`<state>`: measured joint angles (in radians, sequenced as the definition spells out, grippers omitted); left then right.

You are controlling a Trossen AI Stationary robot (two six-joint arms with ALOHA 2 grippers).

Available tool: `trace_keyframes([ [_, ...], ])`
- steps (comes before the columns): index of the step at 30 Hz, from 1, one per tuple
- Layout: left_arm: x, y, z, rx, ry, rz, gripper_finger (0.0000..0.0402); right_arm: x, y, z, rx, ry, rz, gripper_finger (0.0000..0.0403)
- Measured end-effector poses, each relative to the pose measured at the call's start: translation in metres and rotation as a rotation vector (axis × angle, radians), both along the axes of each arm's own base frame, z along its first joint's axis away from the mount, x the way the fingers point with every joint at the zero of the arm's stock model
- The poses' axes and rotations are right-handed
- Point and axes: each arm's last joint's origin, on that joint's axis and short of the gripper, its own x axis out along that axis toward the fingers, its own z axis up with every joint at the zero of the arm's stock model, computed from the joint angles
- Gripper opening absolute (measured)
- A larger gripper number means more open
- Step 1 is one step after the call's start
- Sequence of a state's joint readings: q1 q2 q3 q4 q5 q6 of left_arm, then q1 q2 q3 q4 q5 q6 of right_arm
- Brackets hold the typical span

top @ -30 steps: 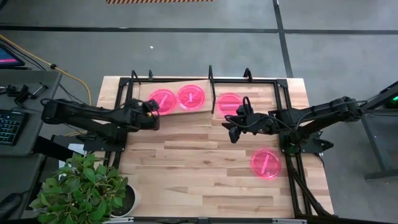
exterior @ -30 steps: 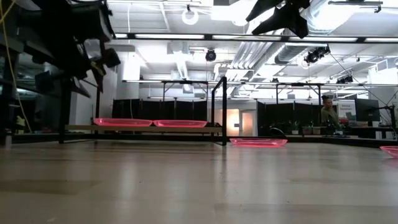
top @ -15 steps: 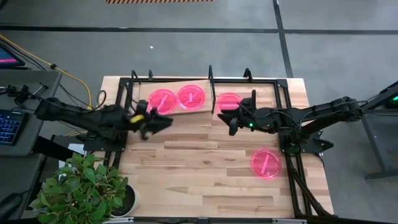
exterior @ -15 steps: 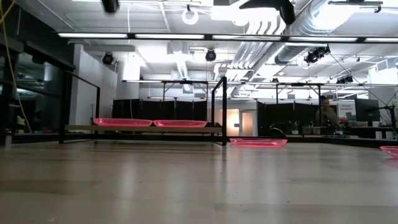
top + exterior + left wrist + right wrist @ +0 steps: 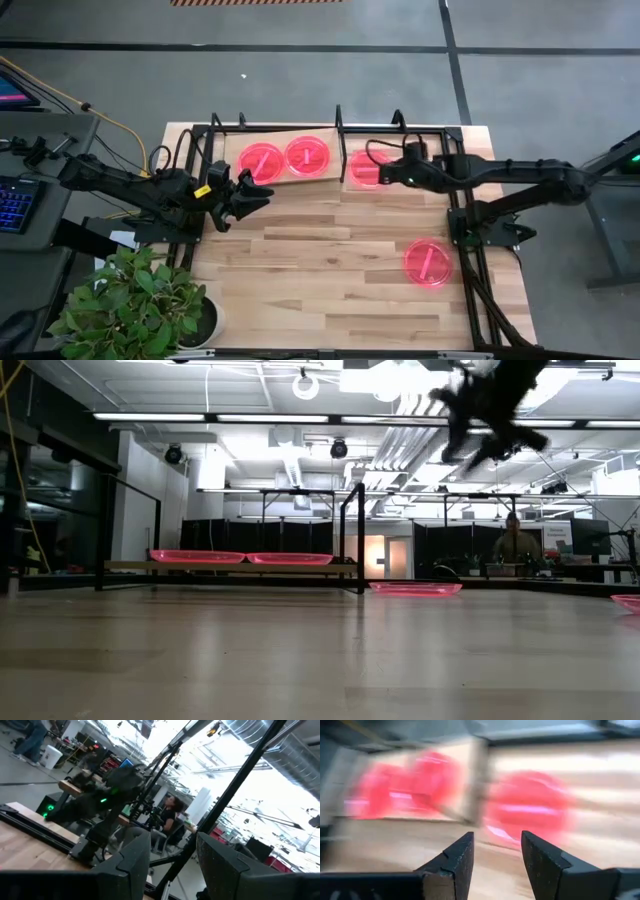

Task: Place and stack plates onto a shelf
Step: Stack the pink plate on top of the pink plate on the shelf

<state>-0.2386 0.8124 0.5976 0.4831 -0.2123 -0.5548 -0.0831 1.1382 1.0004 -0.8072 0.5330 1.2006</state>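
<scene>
Two pink plates [image 5: 260,160] [image 5: 307,155] lie side by side on the shelf [image 5: 282,177], a light board in a black frame at the table's far left. A third plate [image 5: 362,162] lies flat on the tabletop just right of the shelf, and a fourth [image 5: 428,262] lies near the right edge. My right gripper [image 5: 497,851] hovers open above the third plate, high over it in the low view [image 5: 480,405]. My left gripper [image 5: 245,195] is open, just on the near side of the shelf, pointing toward the table's right.
Black frame tubes run along the far edge and down both sides of the table, with a post [image 5: 340,125] at the shelf's right end. A potted plant [image 5: 140,300] stands at the near left corner. People show in the room beyond the table.
My left gripper has drawn back from the shelf's left plate toward the near edge and risen out of the low view. My right gripper has moved toward the far edge, over the plate beside the shelf, and has come lower. The plates have stayed put.
</scene>
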Motion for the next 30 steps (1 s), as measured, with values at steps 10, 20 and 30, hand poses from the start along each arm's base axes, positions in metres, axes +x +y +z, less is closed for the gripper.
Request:
trace_keyframes([
  [10,0.0,0.0,0.0,-0.009,0.0,-0.002,0.0149,-0.018,-0.026,-0.111,0.183,-0.076,-0.147,0.0146],
  [20,0.0,0.002,0.0,-0.025,0.003,0.057,0.0149,-0.036,-0.058,-0.161,0.091,-0.139,-0.441,0.0146],
  [30,0.0,0.004,0.001,-0.048,-0.003,0.107,0.0149,-0.02,-0.09,-0.193,0.085,-0.172,-0.421,0.0146],
])
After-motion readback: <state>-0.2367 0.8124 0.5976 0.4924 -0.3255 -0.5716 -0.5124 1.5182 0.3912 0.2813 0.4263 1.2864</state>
